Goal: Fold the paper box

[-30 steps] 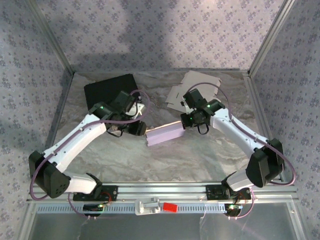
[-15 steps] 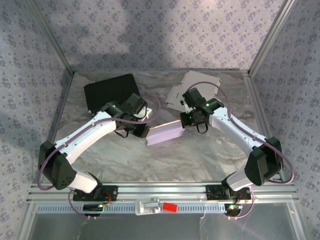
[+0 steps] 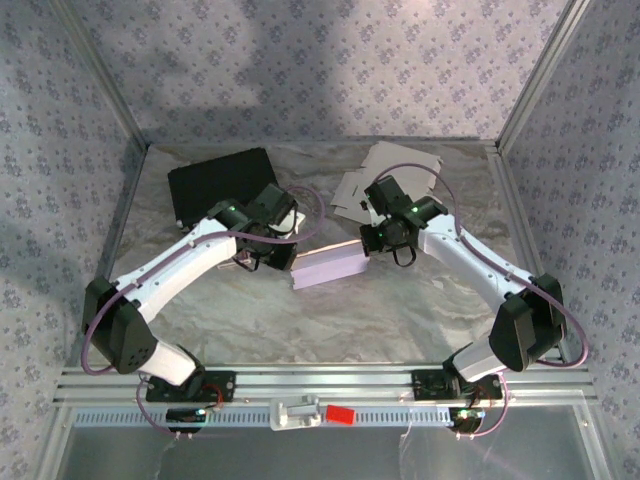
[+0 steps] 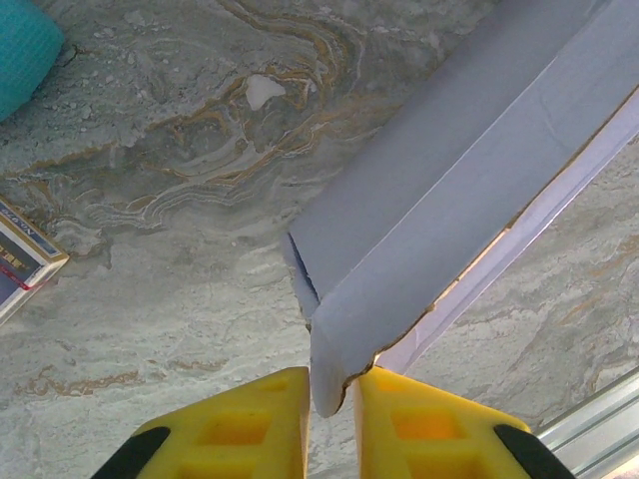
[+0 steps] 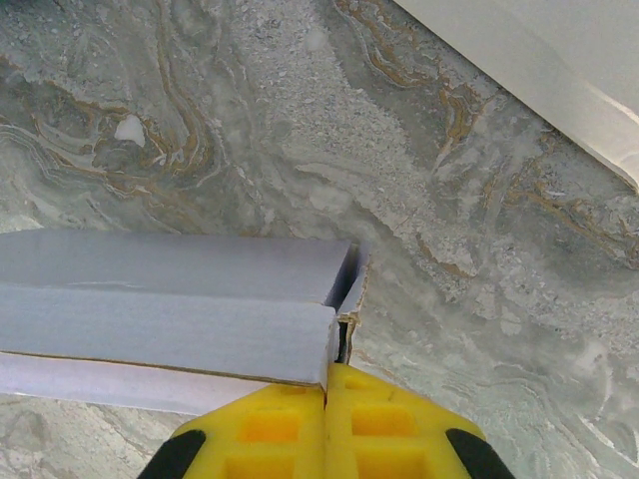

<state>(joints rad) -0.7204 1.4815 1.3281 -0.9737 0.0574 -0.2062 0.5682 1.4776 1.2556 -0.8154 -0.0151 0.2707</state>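
On marbled table (image 3: 400, 310); lilac paper box (image 3: 332, 267) | left end effector (image 4: 332, 389); right end effector (image 5: 326, 384) | right pinching a flap, left closing on one

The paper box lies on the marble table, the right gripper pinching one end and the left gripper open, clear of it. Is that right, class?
No: the left gripper is not clear of the box; it is closing on the other end of the paper box, as the left wrist view shows. The rest holds.
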